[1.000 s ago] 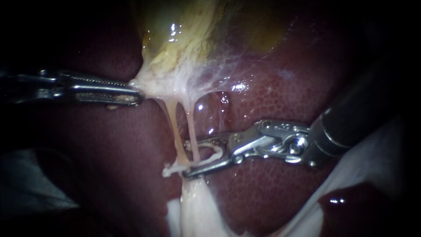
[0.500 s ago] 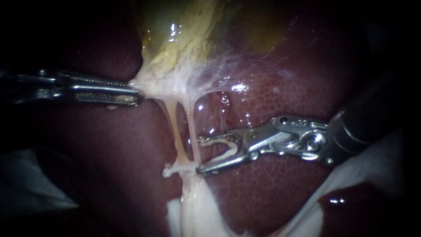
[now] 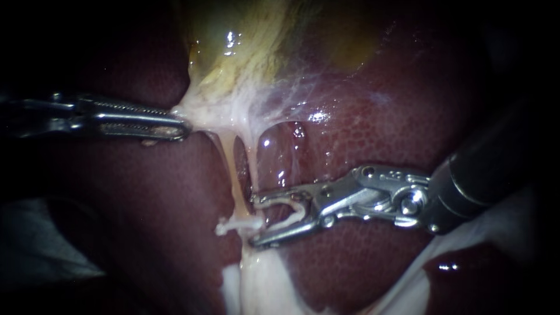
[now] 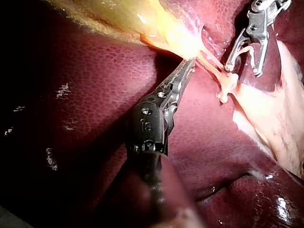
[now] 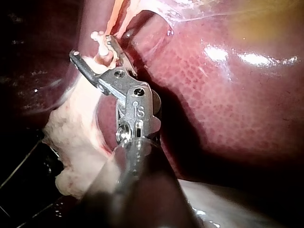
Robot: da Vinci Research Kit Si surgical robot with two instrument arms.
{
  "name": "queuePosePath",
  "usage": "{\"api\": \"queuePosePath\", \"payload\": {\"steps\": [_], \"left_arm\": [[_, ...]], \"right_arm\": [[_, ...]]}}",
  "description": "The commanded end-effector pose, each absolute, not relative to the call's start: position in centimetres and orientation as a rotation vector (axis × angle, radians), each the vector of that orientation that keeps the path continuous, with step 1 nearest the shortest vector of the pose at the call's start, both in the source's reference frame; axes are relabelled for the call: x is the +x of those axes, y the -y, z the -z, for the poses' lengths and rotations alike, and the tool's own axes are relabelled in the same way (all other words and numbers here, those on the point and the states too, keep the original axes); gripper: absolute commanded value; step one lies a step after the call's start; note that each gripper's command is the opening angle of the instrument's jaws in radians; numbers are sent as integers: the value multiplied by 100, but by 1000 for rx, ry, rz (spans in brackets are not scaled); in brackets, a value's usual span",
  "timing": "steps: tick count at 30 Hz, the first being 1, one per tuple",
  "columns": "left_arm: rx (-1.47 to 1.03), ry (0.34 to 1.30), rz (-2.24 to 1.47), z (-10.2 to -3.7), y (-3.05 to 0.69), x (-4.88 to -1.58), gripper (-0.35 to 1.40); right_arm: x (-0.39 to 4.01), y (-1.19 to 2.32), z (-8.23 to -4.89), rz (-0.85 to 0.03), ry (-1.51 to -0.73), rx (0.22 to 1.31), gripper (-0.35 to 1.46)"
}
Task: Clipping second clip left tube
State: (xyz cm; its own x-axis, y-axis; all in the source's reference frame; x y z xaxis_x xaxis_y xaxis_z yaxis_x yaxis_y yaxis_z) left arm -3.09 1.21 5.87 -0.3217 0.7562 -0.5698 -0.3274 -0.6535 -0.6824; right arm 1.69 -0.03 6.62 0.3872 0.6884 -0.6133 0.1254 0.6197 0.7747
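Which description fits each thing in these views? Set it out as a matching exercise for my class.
Things:
1. left instrument
2. right instrument
3. gallbladder
4. liver

Descriptions:
A. dark red, speckled
B. holds a white clip
C. yellowish, glistening
D. shut on white tissue

Pairs: 1-D, 2-B, 3-C, 4-A

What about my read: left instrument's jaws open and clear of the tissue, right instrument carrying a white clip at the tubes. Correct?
One slip: the left instrument has its jaws shut on the pale tissue below the gallbladder, as the endoscope view shows. The rest holds: the right instrument carries a white clip between its jaws at the tubes.
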Motion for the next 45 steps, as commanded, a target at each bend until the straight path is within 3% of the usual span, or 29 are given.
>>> {"api": "queuePosePath", "payload": {"steps": [1, 11, 25, 31, 45], "left_arm": [[-1213, 595, -2023, -586, -121, -309, -35], [-1212, 595, -2022, -587, -121, -309, -35], [-1212, 594, -2022, -587, -121, -311, -35], [-1212, 594, -2022, -587, -121, -311, -35], [-1212, 593, -2022, -587, -121, -312, -35]], "right_arm": [[168, 2, -662, -422, -1141, 861, 49], [178, 3, -668, -423, -1140, 857, 49], [188, 9, -723, -428, -1084, 836, 49], [194, 9, -724, -429, -1081, 833, 49], [218, 16, -709, -444, -1184, 928, 50]]}}
